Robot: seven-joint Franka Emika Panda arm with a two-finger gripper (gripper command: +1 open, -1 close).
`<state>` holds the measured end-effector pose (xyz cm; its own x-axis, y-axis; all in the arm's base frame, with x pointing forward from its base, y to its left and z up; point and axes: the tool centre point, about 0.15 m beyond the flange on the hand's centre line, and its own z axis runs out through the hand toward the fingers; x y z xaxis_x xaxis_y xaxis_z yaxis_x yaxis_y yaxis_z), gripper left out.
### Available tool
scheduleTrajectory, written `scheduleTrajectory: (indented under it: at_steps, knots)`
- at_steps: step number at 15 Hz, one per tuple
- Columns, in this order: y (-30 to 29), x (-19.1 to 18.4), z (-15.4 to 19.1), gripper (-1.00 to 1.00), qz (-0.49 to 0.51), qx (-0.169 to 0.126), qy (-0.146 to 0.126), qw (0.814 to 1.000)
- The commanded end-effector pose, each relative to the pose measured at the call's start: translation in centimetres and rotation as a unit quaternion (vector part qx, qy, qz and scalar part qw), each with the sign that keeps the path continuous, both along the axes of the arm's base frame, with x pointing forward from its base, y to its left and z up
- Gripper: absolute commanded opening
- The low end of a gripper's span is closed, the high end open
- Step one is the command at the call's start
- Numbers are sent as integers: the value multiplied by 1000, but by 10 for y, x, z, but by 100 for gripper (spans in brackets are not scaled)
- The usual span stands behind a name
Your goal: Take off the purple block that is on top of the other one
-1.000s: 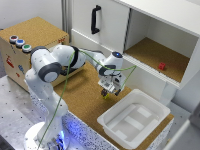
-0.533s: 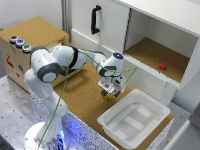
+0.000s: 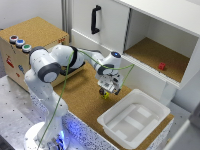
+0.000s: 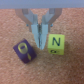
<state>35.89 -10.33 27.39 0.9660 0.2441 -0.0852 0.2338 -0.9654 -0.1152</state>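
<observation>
In the wrist view the purple block [image 4: 22,50] lies tilted on the cork mat, beside the yellow cube [image 4: 56,45] and apart from it, not on top. My gripper [image 4: 41,37] hangs just above the gap between the two, its fingers [image 4: 37,31] pressed together with nothing held. In the exterior view the gripper [image 3: 108,90] hovers low over the mat, and the yellow cube [image 3: 105,95] peeks out beneath it. The purple block shows there at the yellow cube's left.
A white plastic bin [image 3: 135,119] stands on the mat at the exterior view's right. Behind is a white cabinet with an open compartment holding a small red block [image 3: 162,66]. A wooden box with coloured buttons [image 3: 20,43] stands at the left.
</observation>
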Motion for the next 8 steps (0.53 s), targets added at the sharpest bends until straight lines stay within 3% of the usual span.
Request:
scheduleTrajectory:
  at_steps: [1, 4, 5, 8]
  knots:
    - [11, -25, 14, -100, 10, 9, -24, 1000]
    - [-5, -18, 14, -100, -1, 16, -36, 999]
    - [-12, -14, 13, 100, -1, 17, -37, 999]
    - [-28, -6, 19, 100, 0, 21, -53, 998]
